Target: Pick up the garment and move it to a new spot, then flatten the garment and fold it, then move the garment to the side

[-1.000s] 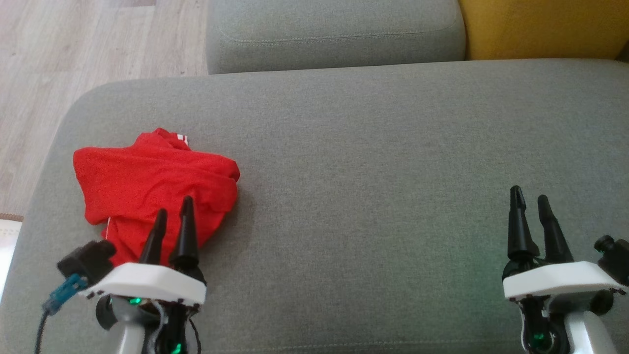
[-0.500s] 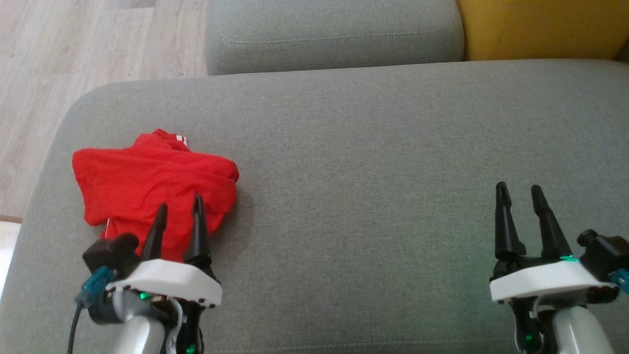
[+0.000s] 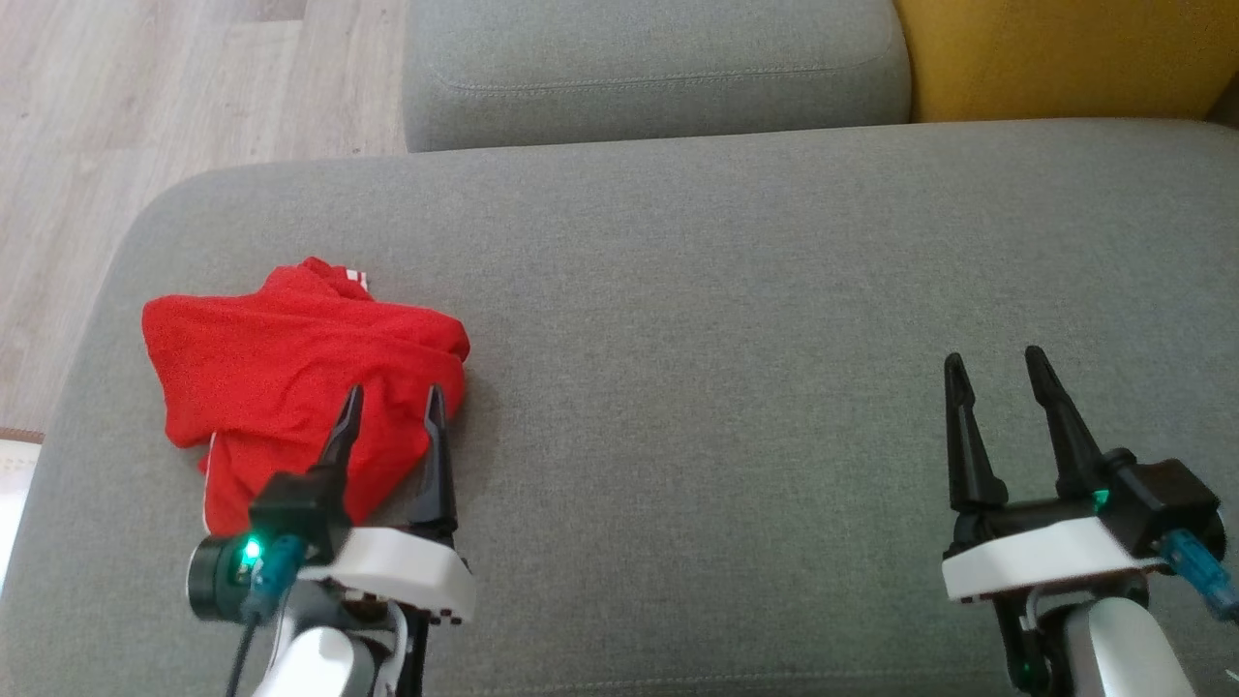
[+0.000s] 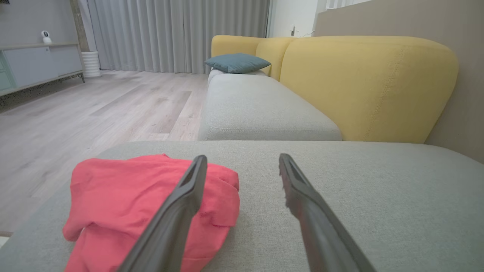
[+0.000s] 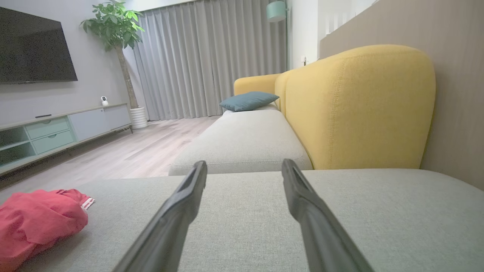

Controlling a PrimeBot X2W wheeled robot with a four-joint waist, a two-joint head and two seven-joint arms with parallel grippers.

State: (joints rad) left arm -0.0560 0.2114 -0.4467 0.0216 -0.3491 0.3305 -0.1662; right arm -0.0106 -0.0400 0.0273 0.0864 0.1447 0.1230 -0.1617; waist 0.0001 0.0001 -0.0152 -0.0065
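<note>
The garment (image 3: 290, 373) is a crumpled red heap with a small white-striped trim, lying at the left end of the grey sofa seat (image 3: 736, 319). It shows up close in the left wrist view (image 4: 128, 200) and at the far left of the right wrist view (image 5: 38, 221). My left gripper (image 3: 392, 402) is open, hovering over the heap's near right edge with nothing between its fingers. Far to the right, my right gripper (image 3: 997, 366) is open above bare cushion.
A second grey seat cushion (image 3: 658, 68) lies beyond the seat, with a yellow backrest (image 3: 1065, 53) at the far right. Wooden floor (image 3: 145, 106) runs past the seat's left edge. A blue pillow (image 4: 236, 62) rests far back on the sofa.
Both arms have moved slightly, rightward on the left, leftward on the right. The left gripper's fingertips now sit closer to the garment's right edge. The garment has not moved.
</note>
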